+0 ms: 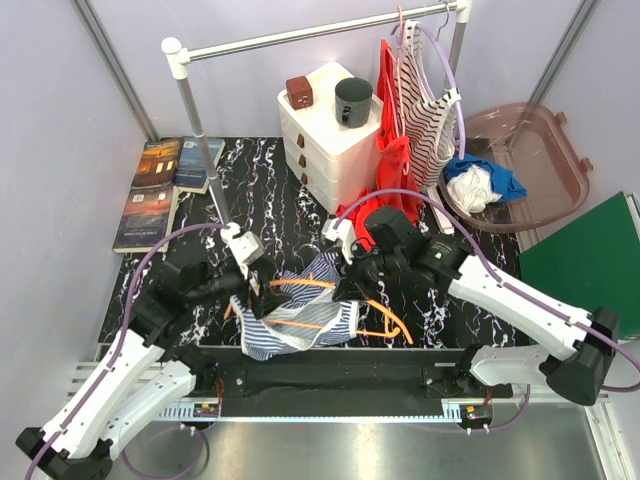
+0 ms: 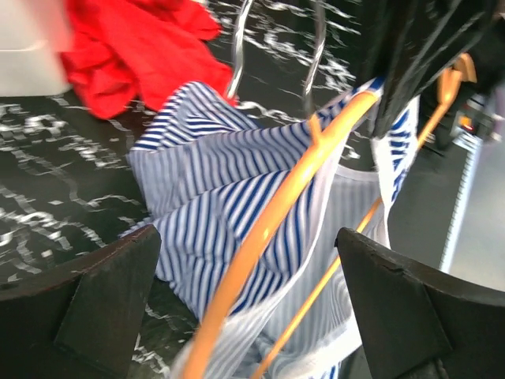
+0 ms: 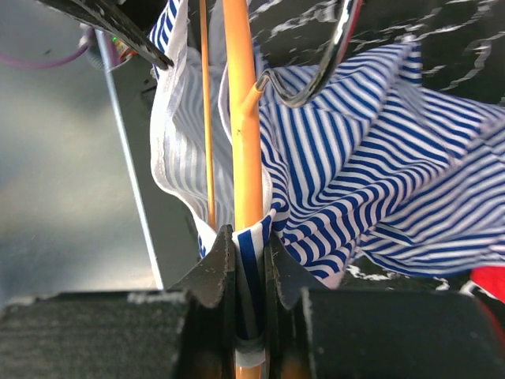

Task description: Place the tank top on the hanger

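Note:
The navy-and-white striped tank top [image 1: 290,325] hangs bunched above the dark marble table [image 1: 300,215] between my two arms. The orange hanger [image 1: 385,315] is threaded through it. In the right wrist view my right gripper [image 3: 248,253] is shut on the hanger's orange arm [image 3: 241,118], with a strap of the tank top [image 3: 371,158] pinched around it. The metal hook [image 3: 331,55] shows above. My left gripper [image 2: 260,308] stands wide open over the tank top [image 2: 205,197] and the hanger [image 2: 268,221], touching neither. From above, the left gripper [image 1: 260,288] sits at the cloth's left edge and the right gripper [image 1: 350,280] at its top.
A clothes rail [image 1: 300,35] spans the back, carrying a purple hanger [image 1: 445,60] with a dark-red striped top [image 1: 430,120] and a red garment [image 1: 392,150]. White drawers [image 1: 330,140] with a mug [image 1: 352,100] stand behind. Books [image 1: 160,185] lie left, with a pink basket [image 1: 540,150] and a green board [image 1: 590,260] at right.

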Motion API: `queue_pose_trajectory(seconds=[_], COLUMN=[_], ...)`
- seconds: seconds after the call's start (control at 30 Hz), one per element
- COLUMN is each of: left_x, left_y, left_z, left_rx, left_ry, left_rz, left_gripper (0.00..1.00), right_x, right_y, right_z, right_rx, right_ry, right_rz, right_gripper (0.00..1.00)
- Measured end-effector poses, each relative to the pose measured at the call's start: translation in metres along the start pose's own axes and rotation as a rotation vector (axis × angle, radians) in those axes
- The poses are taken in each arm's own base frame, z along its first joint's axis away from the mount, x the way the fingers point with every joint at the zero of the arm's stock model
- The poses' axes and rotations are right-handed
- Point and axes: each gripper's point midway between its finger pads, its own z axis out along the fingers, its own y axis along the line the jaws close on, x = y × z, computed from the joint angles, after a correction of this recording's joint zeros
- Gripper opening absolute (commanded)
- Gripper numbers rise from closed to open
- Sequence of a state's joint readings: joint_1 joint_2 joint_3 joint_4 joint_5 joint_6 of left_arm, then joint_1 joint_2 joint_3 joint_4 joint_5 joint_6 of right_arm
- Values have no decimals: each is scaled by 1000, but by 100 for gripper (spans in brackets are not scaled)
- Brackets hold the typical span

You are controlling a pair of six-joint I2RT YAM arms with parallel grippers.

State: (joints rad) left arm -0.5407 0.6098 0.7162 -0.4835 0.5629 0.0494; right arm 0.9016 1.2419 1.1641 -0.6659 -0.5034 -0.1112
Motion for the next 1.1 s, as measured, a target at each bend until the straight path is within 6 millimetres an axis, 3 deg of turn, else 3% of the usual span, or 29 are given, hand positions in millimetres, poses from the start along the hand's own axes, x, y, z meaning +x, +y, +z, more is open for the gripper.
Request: queue_pose_trajectory(seconds=[0.2,0.47,0.63,0.83,1.1], left_x=[-21,-59,-57,-42,-43], left_y=[20,48,72,92,95], left_z=[-20,-73,-89,-85,-93], left_rx=[-169,-474,-640,-726,-767], left_ry=[-105,-351,-370,-298,-315], left_rz=[32,60,10,-42,-52], left_gripper=[99,99,99,99,99], right_x=[-11,-16,-23,-40,-92], right_y=[-13,-38,-57,-68,-73], right_z=[-14,-15,-23,-47,-79], right_rx=[123,275,396,510,596], right_ry=[-76,-127,-168,-268,-401], right_rz=[15,92,129,142,117], right_gripper=[0,0,0,0,0])
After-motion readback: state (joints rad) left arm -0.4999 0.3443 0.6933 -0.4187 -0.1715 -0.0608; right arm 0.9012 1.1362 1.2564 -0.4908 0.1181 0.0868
